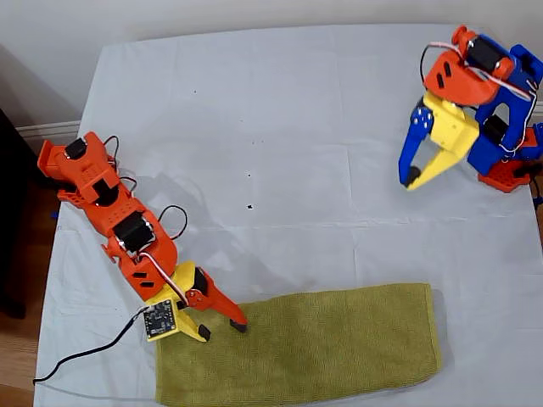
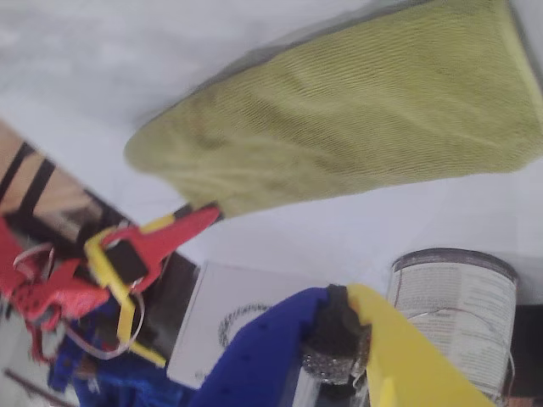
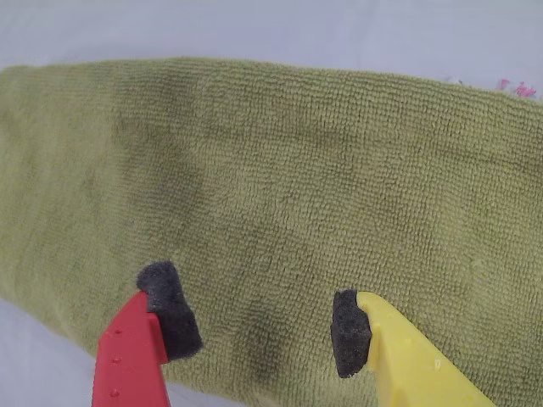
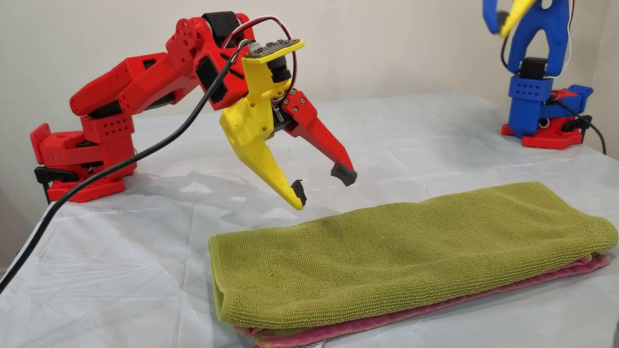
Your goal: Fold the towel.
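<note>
White-sheeted counter (image 1: pixel 254 127) against a plain wall. Olive-green terry towel (image 1: pixel 322 339) is lying already folded into a long strip at the near edge, pink layer peeking underneath. My second gripper (image 4: pixel 321 186) is hovering over one end, jaws apart, empty. My first gripper (image 1: pixel 413 178) is parked far back, seemingly together. Probably one more fold remaining.

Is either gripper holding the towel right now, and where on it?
No. My second gripper hangs open above the towel; my first gripper is far off.

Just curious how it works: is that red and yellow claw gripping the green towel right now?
No. My second gripper hangs open above the towel, clear of the cloth.
</note>
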